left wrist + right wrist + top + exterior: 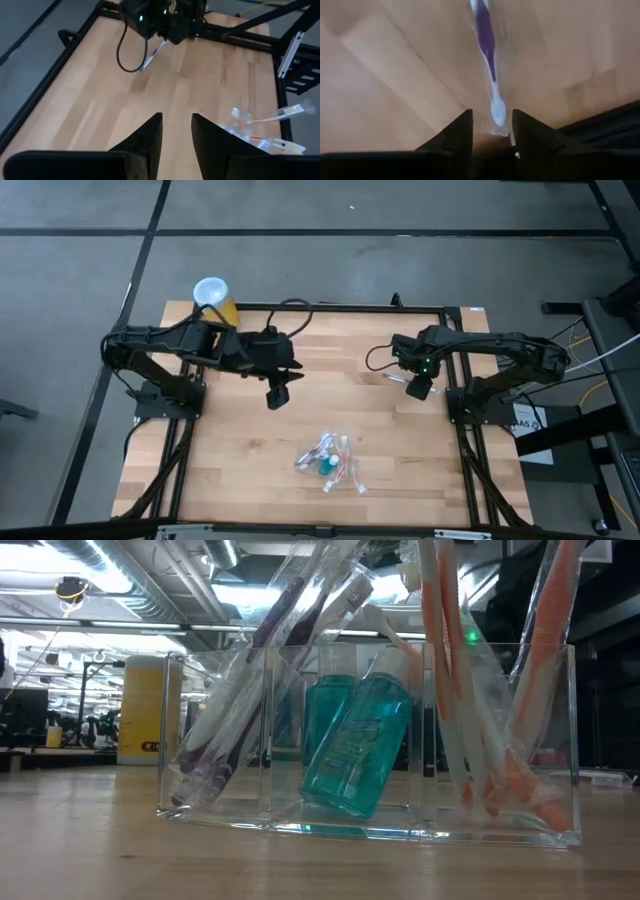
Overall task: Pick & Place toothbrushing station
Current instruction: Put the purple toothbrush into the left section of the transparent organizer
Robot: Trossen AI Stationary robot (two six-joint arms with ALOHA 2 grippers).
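Observation:
A clear plastic holder (332, 448) (420, 832) stands near the table's front middle. Purple-ended toothbrushes (240, 710) lean in one compartment, two teal bottles (360, 750) in the middle one, and orange-ended ones (480, 760) in the third. One loose toothbrush (392, 378) (487, 45), purple with a white end, lies flat on the table at the right. My right gripper (418, 390) (492, 132) is open and low over it, with a finger on either side of its white end (498, 114). My left gripper (277, 398) (177, 130) is open and empty over the table's middle.
A yellow canister with a white lid (215, 298) (142, 710) stands at the table's far left corner. A black frame rail (350, 307) runs along the far edge. Bare wood lies between the two grippers and the holder.

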